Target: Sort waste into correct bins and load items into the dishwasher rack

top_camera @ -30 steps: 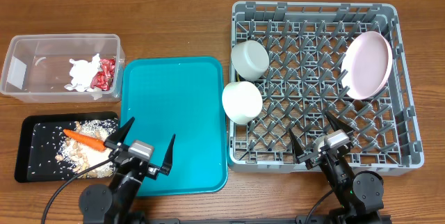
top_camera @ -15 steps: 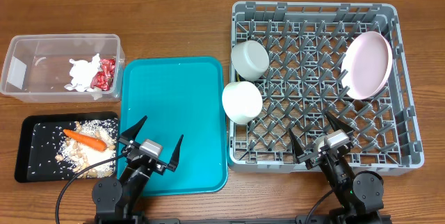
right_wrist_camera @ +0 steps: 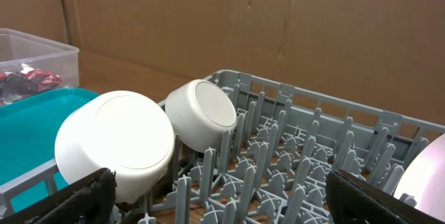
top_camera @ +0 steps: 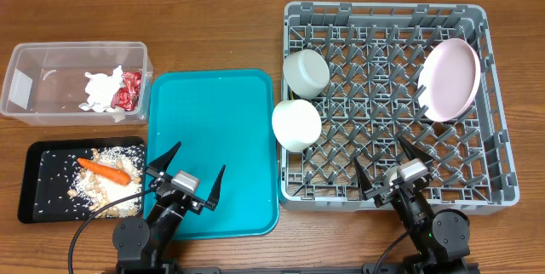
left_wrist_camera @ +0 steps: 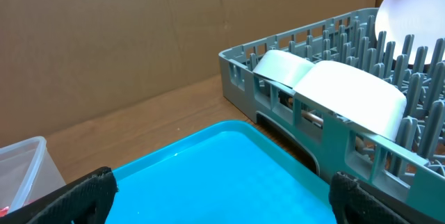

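Both arms sit low at the near edge of the worktop (top_camera: 213, 27). Left pincer (top_camera: 199, 158) has its fingers spread wide and holds nothing. It hangs over the near left corner of the teal tray (top_camera: 213, 121), just right of the black tray (top_camera: 25, 191). Right pincer (top_camera: 380, 153) is also spread wide and empty, over the near wall of the dishwasher rack (top_camera: 294, 19).

Waste:
- The white napkin (top_camera: 104, 89) and red wrapper (top_camera: 128, 91) lie side by side, touching, in the right end of the clear tub (top_camera: 51, 48).
- The carrot (top_camera: 104, 171) lies on top of the beige food scraps (top_camera: 102, 196) in the black tray, with loose grains scattered around it.
- The tub sits behind the black tray, and both are left of the teal tray.

Dishes:
- The pink plate (top_camera: 450, 78) stands on edge among the pegs at the rack's far right, leaning.
- The grey bowl (top_camera: 305, 71) and white bowl (top_camera: 296, 124) are in the rack's left side, both tipped on their sides.
- The white bowl is nearer and rests against the left wall, poking over its rim. The grey one is just behind it.
- In the right wrist view both bowl bases face the camera.

A brown cardboard wall (left_wrist_camera: 139, 43) stands behind the worktop.
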